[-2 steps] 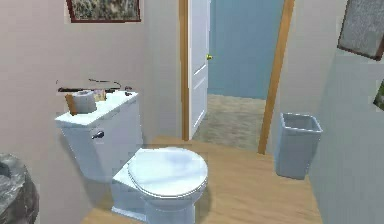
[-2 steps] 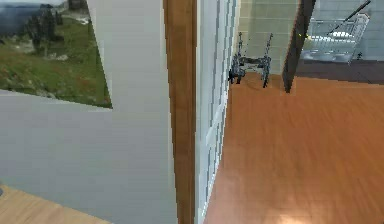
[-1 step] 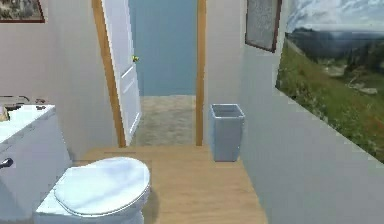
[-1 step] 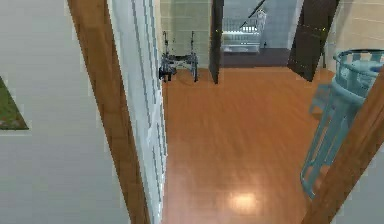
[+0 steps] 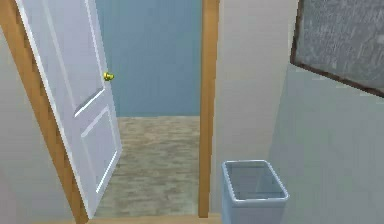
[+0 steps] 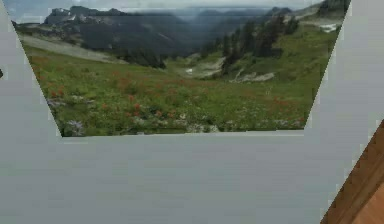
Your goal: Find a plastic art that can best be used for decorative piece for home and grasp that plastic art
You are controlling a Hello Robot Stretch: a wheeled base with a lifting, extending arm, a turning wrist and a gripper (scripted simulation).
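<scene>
Landscape picture [image 6: 180,70] hangs flat on grey wall: green meadow, dark mountains. Whether plastic, cannot tell.

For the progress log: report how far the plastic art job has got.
Done: nothing yet. In hand: the search; the robot faces an open white door, a doorway onto a blue-walled room, and a pale blue bin. A mountain landscape picture hangs on the side wall. Left: finding the plastic art, then grasping it.

In the forward view a white door [image 5: 75,100] stands at ten o'clock, a pale blue bin [image 5: 255,195] at five o'clock.
</scene>
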